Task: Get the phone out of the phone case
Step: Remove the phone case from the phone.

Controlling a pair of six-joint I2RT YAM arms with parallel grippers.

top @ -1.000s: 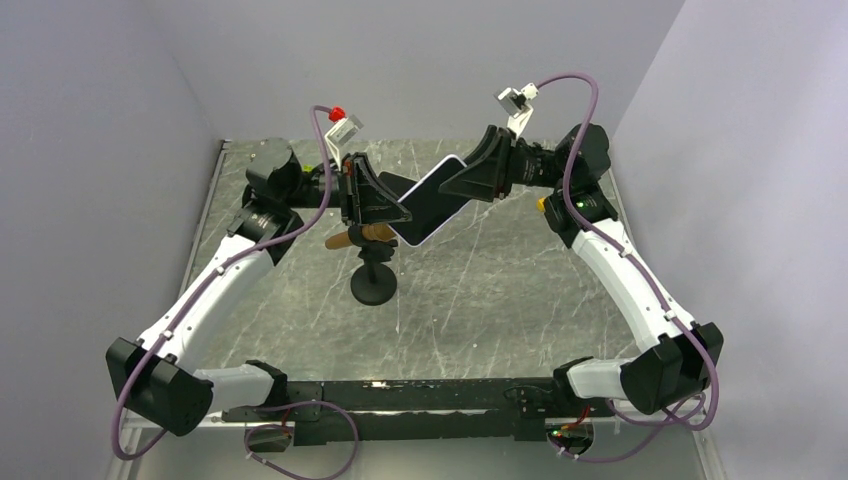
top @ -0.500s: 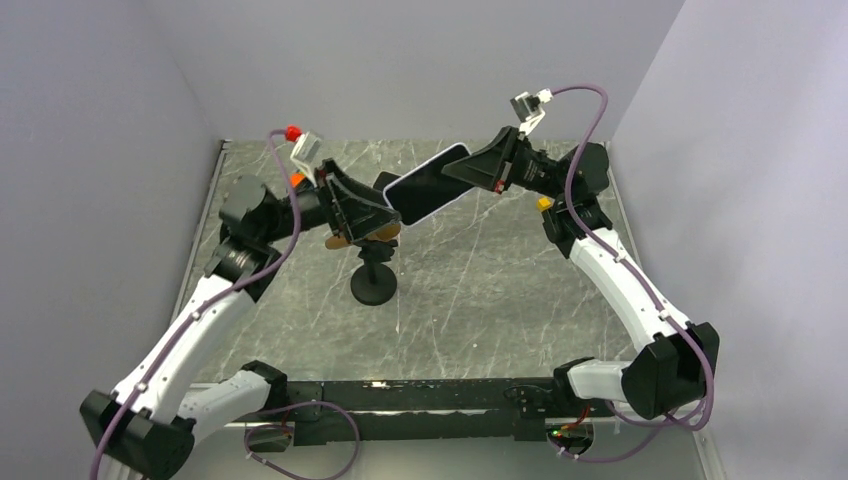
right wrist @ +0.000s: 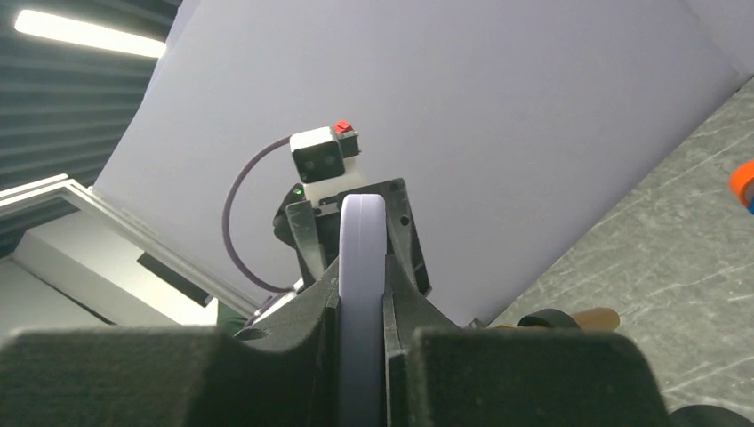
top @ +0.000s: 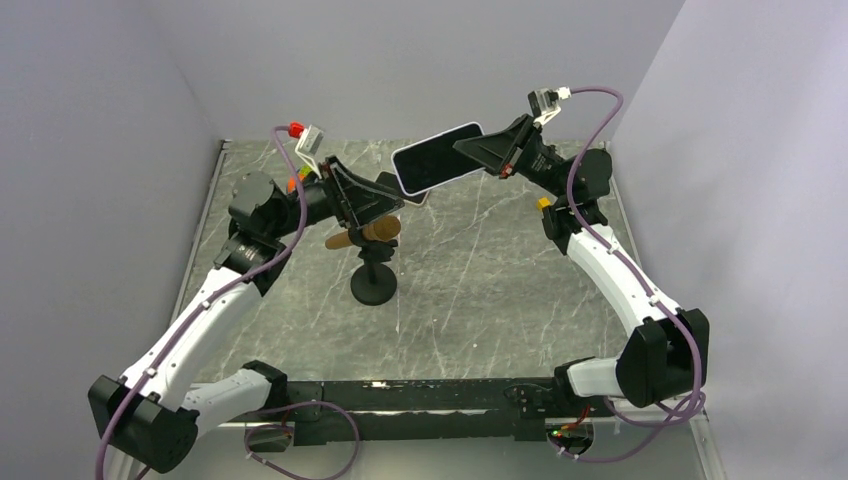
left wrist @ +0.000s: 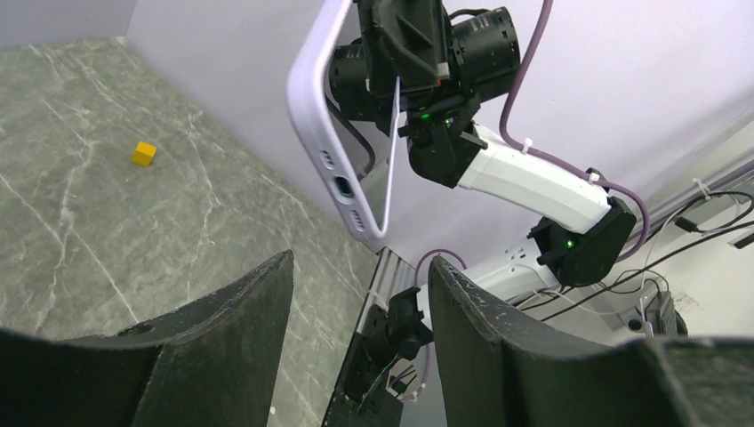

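Note:
The lavender phone case (top: 437,158) hangs in the air at the back of the table, my right gripper (top: 478,152) shut on its right end. In the right wrist view I see the phone case (right wrist: 363,258) edge-on, pinched between the fingers. From the left wrist the phone case (left wrist: 311,107) shows the phone's glossy dark screen inside. My left gripper (top: 395,200) sits just below and left of it, open, and the left gripper (left wrist: 360,267) has nothing between its fingers. A dark flat thing (top: 412,197) peeks out under the case's left end; I cannot tell what it is.
A black stand (top: 373,285) topped with a wooden piece (top: 365,233) stands mid-table, right under the left gripper. A small yellow cube (top: 541,204) lies by the right arm, and an orange object (top: 296,181) by the left arm. Walls close in on three sides.
The left gripper has let go of the case's end, opened and drawn back. The right gripper has carried the case toward the back of the table, tilting it flatter.

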